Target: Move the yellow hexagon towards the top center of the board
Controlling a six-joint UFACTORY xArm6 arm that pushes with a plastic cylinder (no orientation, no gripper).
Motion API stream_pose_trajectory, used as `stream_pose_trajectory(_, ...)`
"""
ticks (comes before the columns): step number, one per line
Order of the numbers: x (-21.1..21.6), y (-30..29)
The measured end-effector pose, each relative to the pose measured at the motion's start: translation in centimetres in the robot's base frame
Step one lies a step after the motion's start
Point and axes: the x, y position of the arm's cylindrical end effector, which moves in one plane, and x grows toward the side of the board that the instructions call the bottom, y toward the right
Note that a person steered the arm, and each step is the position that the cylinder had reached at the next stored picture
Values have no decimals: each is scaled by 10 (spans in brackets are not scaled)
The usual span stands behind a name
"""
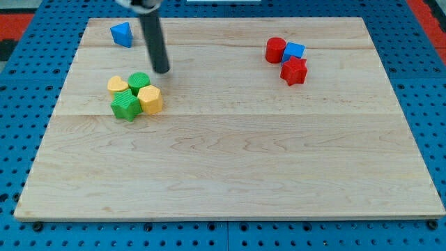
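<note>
The yellow hexagon [150, 100] lies on the wooden board [230, 160] at the view's left. It touches a green star [125, 107] on its left and a green round block [139, 81] above it. A yellow heart [118, 85] sits at the cluster's upper left. My tip [162, 70] rests on the board just above and to the right of the cluster, close to the green round block and a short way above the yellow hexagon, touching neither as far as I can tell.
A blue block [122, 33] lies near the board's top left corner. At the upper right are a red cylinder [275, 50], a blue cube [294, 51] and a red star [294, 71], bunched together.
</note>
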Motion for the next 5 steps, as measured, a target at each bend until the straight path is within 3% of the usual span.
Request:
stream_pose_trajectory(2, -60, 141)
stream_pose_trajectory(3, -42, 153)
stream_pose_trajectory(5, 16, -33)
